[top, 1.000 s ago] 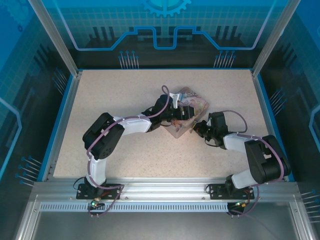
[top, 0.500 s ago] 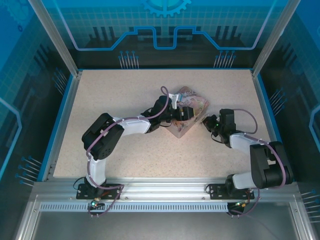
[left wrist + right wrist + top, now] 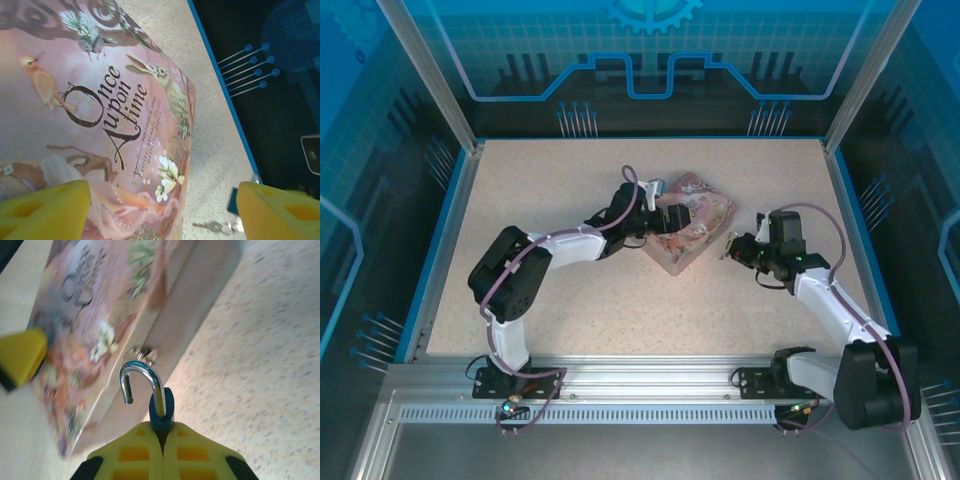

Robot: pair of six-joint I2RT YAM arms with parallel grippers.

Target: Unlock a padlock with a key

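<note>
Your right claw [image 3: 162,429] is pressed together on the padlock [image 3: 161,407] body, bottom centre of its wrist view, just beside the pink tin [image 3: 100,100]. Its shackle [image 3: 155,390] is free at one end, so I read the unlock step as done. Your left claw [image 3: 162,195] is spread over the tin's corner, pinching nothing. What looks like the key [image 3: 212,227] is up at the padlock in your right claw, bottom right of the left wrist view. Next you only need to set the padlock down gently and back both arms off.
</note>
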